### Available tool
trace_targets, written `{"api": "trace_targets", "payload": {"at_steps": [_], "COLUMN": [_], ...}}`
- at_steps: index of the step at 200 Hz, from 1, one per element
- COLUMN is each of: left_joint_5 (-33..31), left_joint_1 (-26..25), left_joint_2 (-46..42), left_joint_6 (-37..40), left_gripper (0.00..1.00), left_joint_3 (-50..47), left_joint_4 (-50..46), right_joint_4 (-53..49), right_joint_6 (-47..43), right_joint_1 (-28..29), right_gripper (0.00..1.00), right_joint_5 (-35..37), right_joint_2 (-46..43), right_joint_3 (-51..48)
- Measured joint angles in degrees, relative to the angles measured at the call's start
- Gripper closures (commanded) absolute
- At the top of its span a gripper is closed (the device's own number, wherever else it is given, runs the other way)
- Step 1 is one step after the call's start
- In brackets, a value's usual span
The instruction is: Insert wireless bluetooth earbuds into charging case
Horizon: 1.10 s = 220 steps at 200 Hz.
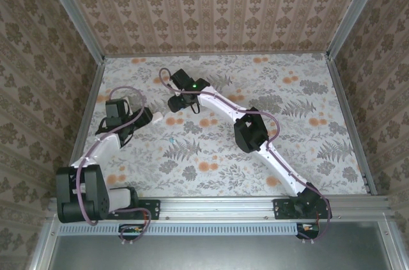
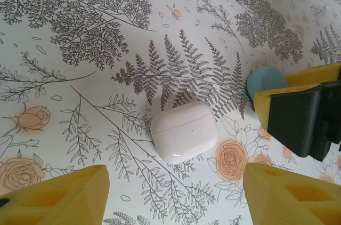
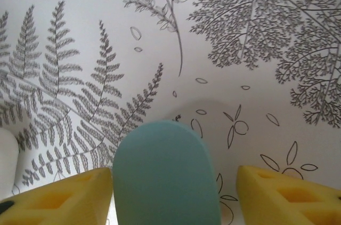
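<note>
Both claws hang over the left half of the table (image 1: pixel 307 155), about midway between its near and far edges. Its cloth is printed with ferns, trees and orange flowers. The left arm (image 1: pixel 96 148) reaches in from the near left corner. The right arm (image 1: pixel 220 107) stretches diagonally across from the near right corner to meet it.

The left claw (image 2: pixel 176 174) stands spread, its yellow fingers (image 2: pixel 64 195) wide apart with nothing between them. The right claw (image 3: pixel 173 174) is parted too. A gap shows between one finger and the piece sitting between them, so it pinches nothing.

The white charging case (image 2: pixel 185 131) lies shut and flat on the cloth, just ahead of the left claw's fingers and untouched. A teal rounded piece stands between the right claw's fingers. It is close against the finger on the left of the wrist view and clear of the other, near the case but apart from it.
</note>
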Motion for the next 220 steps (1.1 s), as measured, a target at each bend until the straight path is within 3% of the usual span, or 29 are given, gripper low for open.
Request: {"api": "trace_targets", "payload": {"at_steps": [30,72,101,137,160,174,220], "left_joint_5": [0.0,0.1,0.3,-0.1,-0.6,-0.9,-2.6], "left_joint_1": [0.0,-0.2,-2.4,-9.6,-14.3,-16.9,-23.8], "left_joint_2": [-1.6,-4.8,-5.9,-5.9,-5.1,-4.0,-2.1], "left_joint_6": [0.0,0.4,0.9,1.5,1.5,1.4,1.1], "left_gripper": [0.33,0.33,0.34,0.34,0.34,0.34,0.34], "left_joint_3": [-0.3,-0.5,-0.5,-0.4,0.2,0.6,1.1], "left_joint_4": [-1.1,-3.1,-4.5,-5.4,-5.5,-5.5,-6.1], "right_joint_4": [-0.9,0.0,1.1,7.1,12.3,14.9,18.6], "right_joint_6": [1.1,2.5,7.7,20.4,28.3,32.7,40.5], "right_joint_1": [0.0,0.0,0.0,-0.3,-0.3,0.0,4.0], "right_gripper": [0.61,0.67,0.67,0.66,0.61,0.53,0.38], "right_joint_5": [-1.0,-0.5,2.5,5.8,6.4,7.1,8.4], "right_joint_2": [0.0,-3.3,-11.8,-28.8,-39.8,-44.6,-48.9], "right_joint_3": [0.0,-5.6,-19.6,-47.7,-65.5,-72.8,-80.0]}}
